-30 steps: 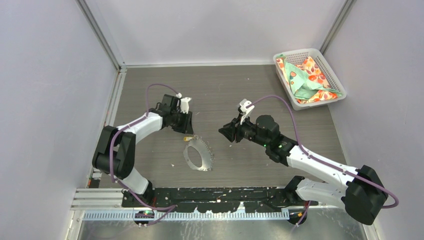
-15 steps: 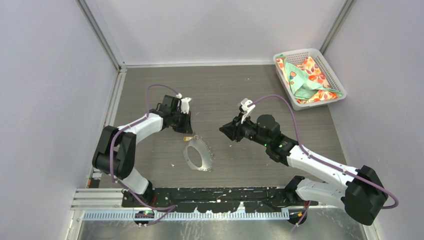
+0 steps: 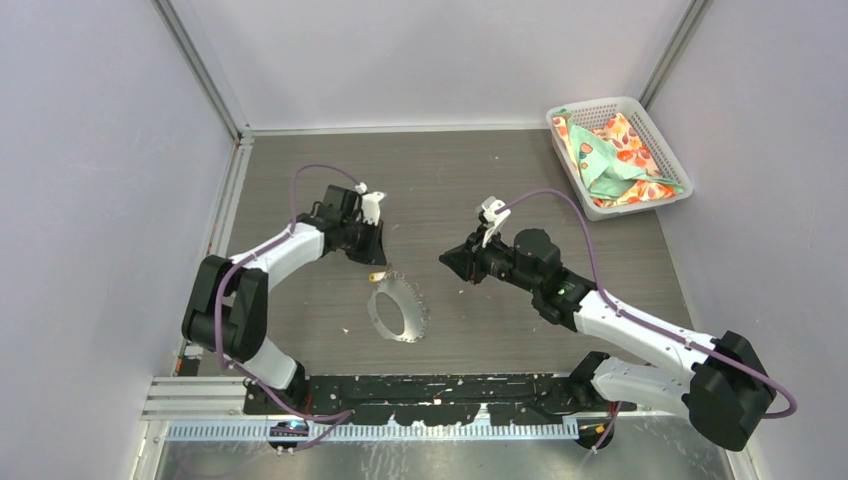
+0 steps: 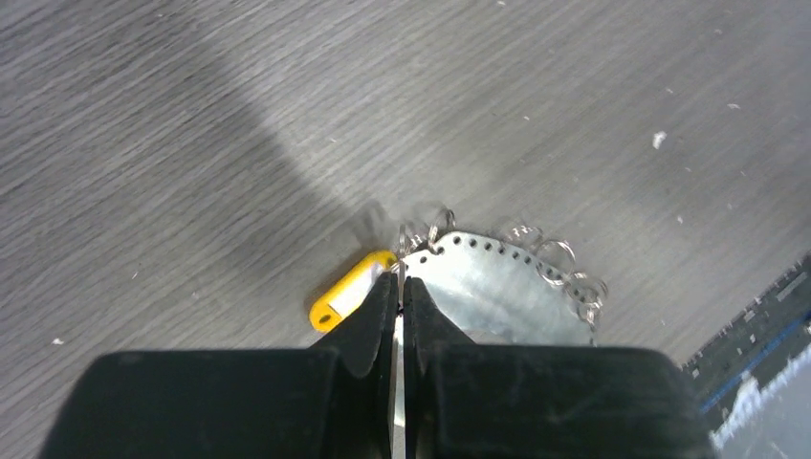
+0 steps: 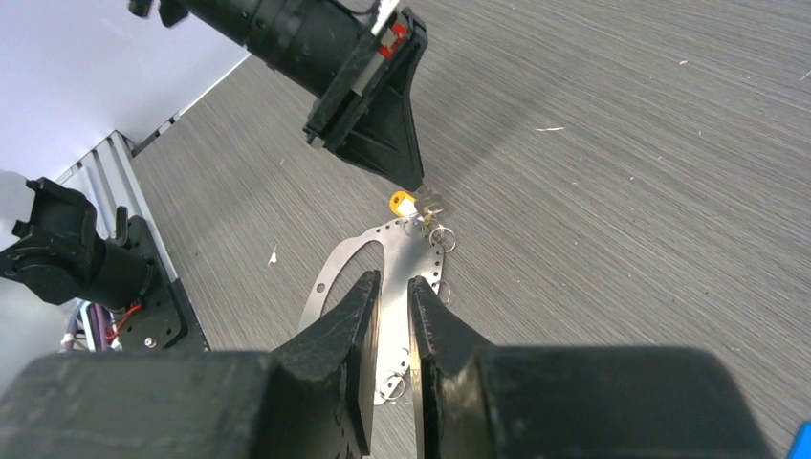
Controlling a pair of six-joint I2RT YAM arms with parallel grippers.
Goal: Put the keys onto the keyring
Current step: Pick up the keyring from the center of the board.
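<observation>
Left claw point(image 4: 401, 279) is sitting pressed together where yellow key point(image 4: 349, 294) meets keyring point(image 4: 497, 287); right claw point(image 5: 392, 280) is hovering slightly apart. I'm judging threading barely begun.

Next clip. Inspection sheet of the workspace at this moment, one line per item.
Surface: grey wood-grain table, white specks scattered.
Job's things: flat metal keyring with small rings lies on the table; yellow key at its far edge; only one key made out.
Clutter: basket with patterned cloth, far right corner.
Grippers: left gripper shut, tips where yellow key meets keyring; right gripper slightly open, empty, apart from keyring.
Cables: purple cables loop along both arms.
Surroundings: plain walls.
</observation>
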